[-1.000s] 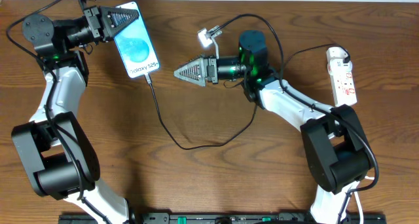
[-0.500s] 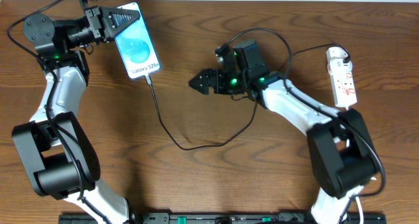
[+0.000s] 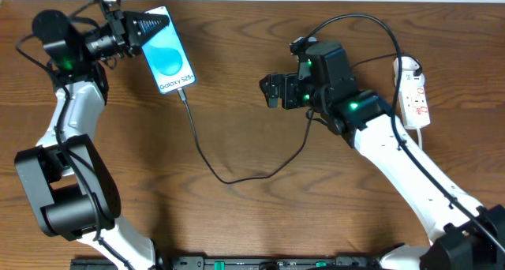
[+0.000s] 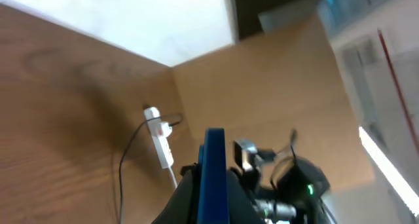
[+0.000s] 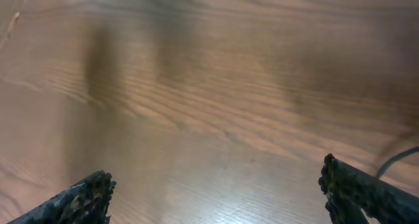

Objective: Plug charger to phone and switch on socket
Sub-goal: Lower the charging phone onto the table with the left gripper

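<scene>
Since the charger appears seated in the lower end of the phone, held at the far left of the table by the left gripper clamped on its upper edge, setting the phone down looks like the step in hand. The right gripper hovers mid-table, jaws wide and empty, well apart from the socket at the right; next it would need to reach across and switch that on.
</scene>
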Tool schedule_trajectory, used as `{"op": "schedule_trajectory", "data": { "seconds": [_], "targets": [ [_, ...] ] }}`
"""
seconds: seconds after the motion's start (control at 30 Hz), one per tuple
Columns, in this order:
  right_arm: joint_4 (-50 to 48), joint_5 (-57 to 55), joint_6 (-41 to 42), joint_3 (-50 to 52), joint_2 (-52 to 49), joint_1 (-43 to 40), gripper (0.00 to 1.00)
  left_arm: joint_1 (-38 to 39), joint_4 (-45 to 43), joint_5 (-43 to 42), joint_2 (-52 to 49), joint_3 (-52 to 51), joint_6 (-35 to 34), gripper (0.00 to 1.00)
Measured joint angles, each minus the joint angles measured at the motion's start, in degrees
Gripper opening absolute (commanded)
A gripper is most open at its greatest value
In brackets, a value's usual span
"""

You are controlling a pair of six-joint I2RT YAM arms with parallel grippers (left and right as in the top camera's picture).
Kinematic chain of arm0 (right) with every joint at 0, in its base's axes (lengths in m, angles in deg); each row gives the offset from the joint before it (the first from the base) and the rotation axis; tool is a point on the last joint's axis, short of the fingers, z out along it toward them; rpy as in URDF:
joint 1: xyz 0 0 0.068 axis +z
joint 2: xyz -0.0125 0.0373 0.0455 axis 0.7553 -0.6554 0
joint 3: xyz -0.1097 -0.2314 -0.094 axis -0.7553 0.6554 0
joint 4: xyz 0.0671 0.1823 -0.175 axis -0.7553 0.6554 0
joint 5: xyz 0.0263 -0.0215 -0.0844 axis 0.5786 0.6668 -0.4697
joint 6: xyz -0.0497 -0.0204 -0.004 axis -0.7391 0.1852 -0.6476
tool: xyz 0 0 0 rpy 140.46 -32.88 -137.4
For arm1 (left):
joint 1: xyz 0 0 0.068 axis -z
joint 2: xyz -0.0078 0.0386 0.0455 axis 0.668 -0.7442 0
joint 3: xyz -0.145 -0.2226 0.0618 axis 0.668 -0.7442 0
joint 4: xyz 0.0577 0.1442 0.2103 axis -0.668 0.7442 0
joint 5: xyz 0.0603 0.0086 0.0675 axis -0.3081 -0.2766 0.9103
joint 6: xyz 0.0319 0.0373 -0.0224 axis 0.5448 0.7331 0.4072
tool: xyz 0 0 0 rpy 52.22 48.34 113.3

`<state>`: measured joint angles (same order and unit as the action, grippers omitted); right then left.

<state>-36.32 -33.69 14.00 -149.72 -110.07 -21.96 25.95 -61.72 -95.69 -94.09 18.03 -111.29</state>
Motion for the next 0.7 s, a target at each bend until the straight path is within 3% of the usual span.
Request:
{"op": "schedule_trajectory", "data": {
  "seconds": [0.5, 0.7],
  "targets": [
    [2.6, -1.7, -1.1, 0.0, 0.2, 0.0, 0.99, 0.0, 51.1, 15.7, 0.0, -0.5, 36.0, 0.08],
    [2.6, -1.9, -1.1, 0.0, 0.2, 0.0, 0.99, 0.1, 60.8, 23.9, 0.0, -1.0, 47.1, 0.07]
  ]
}}
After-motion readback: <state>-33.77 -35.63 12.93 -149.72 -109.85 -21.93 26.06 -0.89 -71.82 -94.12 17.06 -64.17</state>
